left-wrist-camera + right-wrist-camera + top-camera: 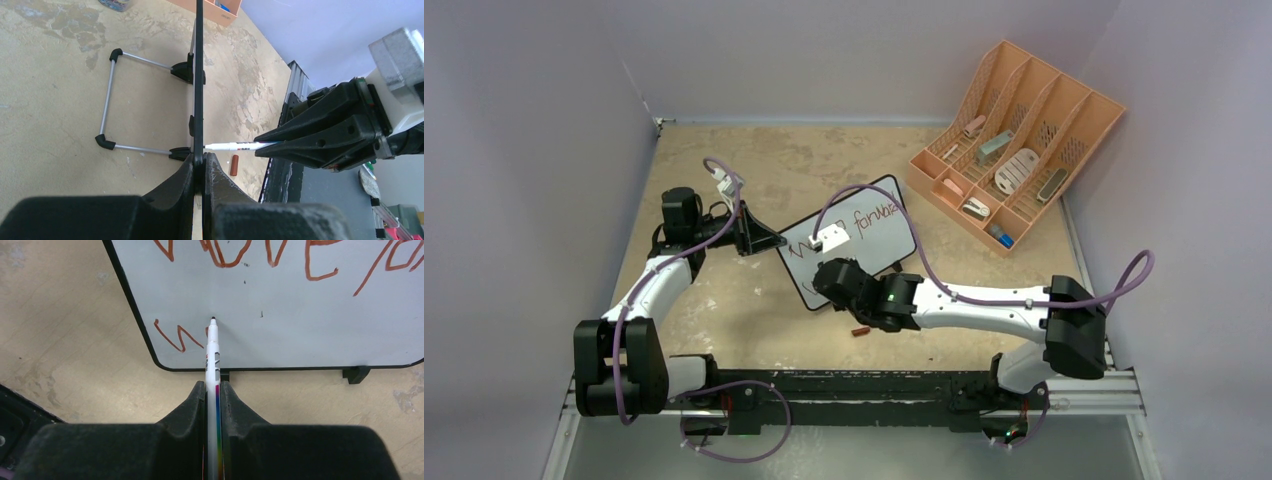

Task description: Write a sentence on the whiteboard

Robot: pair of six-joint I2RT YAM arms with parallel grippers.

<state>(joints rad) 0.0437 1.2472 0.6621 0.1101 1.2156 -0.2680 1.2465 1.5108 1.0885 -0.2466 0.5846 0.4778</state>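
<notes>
White-faced and black-framed, the whiteboard (pixel 879 235) stands upright on its wire stand (pixel 107 100) near the middle of the tabletop, with orange lettering across its top line and a few strokes of a second line by its lower left corner. The left gripper (pixel 199 162) has its fingers clamped on the board's edge, steadying it. The right gripper (pixel 213 387) is closed tight on the marker (pixel 213 355), whose tip meets the surface just above the bottom frame. My worry is pressure: pushing too hard could pivot the board in the left grip or slide the pen back between the jaws, and the stroke would skip. There is little room below, so letters may hit the frame. A small reddish cap (pixel 860 331) lies under the right forearm, and the peach organizer (pixel 1092 140) sits at the far right corner.
</notes>
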